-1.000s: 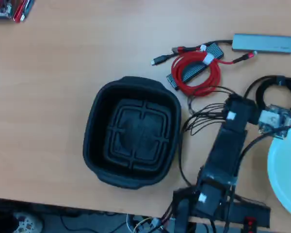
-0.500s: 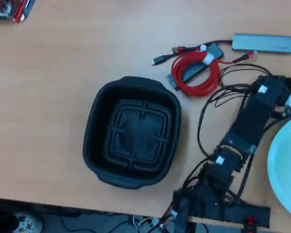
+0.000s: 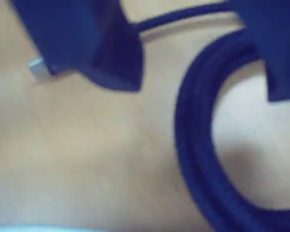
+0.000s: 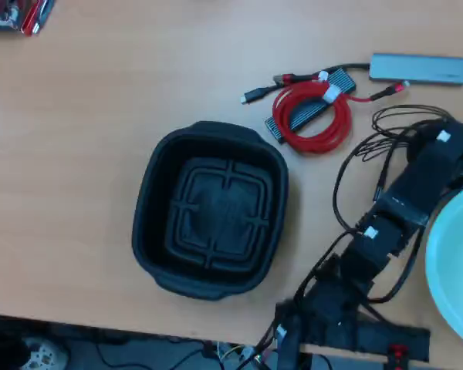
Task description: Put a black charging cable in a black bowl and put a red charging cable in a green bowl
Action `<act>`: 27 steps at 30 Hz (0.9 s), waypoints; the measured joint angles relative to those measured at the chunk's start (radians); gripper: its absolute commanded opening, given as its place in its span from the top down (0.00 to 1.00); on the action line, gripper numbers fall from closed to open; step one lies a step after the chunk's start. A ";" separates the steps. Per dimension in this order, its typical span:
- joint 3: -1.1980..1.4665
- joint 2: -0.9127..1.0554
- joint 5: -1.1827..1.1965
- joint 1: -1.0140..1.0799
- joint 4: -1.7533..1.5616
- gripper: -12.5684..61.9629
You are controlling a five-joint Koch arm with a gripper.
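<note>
In the wrist view the claw [image 3: 198, 72] hangs spread open and empty just over the black cable [image 3: 203, 159], coiled on the table [image 4: 77, 154] beside the pale green bowl [image 4: 455, 270]. This looks like the reach for it; next it must lower, close on the coil, then carry it to the black bowl [image 4: 150, 200]. Farther off lies the red cable [image 4: 312, 116].

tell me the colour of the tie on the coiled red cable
White, clearest in the overhead view: tie on the coiled red cable.

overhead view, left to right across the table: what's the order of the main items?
black bowl → red charging cable → robot arm → green bowl, cut off at the right edge.
</note>
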 measured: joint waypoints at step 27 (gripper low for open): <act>-0.084 -0.175 0.002 0.012 -0.003 0.76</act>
